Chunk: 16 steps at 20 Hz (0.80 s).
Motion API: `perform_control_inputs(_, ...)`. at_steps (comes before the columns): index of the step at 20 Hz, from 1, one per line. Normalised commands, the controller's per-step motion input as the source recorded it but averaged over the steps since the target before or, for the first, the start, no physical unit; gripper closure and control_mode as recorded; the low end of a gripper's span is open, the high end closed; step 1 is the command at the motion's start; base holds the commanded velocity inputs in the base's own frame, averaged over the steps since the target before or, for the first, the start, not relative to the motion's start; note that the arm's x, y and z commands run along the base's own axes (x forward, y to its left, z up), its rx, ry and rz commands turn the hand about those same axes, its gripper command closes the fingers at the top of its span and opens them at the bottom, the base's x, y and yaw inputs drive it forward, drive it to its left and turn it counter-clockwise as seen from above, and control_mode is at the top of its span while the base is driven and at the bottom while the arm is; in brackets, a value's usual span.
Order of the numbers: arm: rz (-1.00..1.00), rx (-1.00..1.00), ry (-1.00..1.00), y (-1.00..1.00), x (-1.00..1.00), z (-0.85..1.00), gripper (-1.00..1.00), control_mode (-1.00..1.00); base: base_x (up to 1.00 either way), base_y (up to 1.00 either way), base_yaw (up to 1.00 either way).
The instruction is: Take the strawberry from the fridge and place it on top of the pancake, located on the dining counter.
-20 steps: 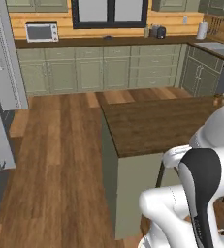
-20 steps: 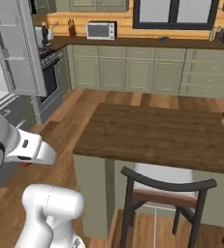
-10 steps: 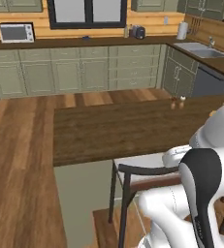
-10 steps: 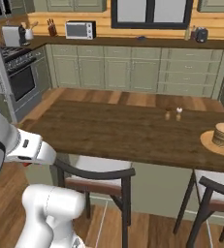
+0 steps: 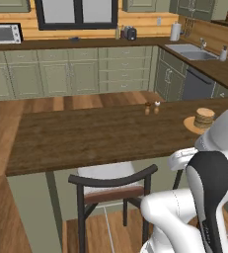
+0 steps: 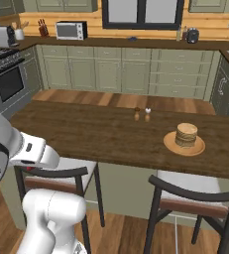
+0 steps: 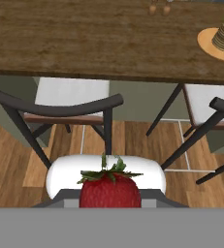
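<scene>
The strawberry (image 7: 109, 191) sits at the bottom centre of the hand view, red with green leaves on top, right where the gripper's tips would rise; the fingers themselves are hidden behind the fruit, so it cannot be told how far the claw is open or whether it truly grips the berry. Above it in that view run two black-framed stools (image 7: 60, 104) and, across the top, the dining counter (image 7: 84, 38) with its dark wooden top. The pancake (image 6: 187, 134) shows as a tan stack on a flat orange-tan plate (image 6: 170, 144) toward the right of the counter in the right base view, and at the right edge of the left base view (image 5: 204, 117), just beside the arm's white body. Two small shakers (image 6: 142, 114) stand side by side near the counter's far edge, well apart from the plate. A microwave (image 6: 71, 30) rests on the wall counter at upper left
</scene>
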Motion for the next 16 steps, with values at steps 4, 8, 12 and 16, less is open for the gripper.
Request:
perform_control_inputs(4,0.00,0.00,0.00,0.00,0.00,0.00,1.00,1.00,0.77,-1.00,0.00)
perform_control_inputs(8,0.00,0.00,0.00,0.00,0.00,0.00,1.00,1.00,0.95,-0.99,-0.03)
perform_control_inputs(12,0.00,0.00,0.00,0.00,0.00,0.00,1.00,1.00,0.34,-1.00,-0.06)
perform_control_inputs(16,0.00,0.00,0.00,0.00,0.00,0.00,1.00,1.00,0.00,-1.00,0.00)
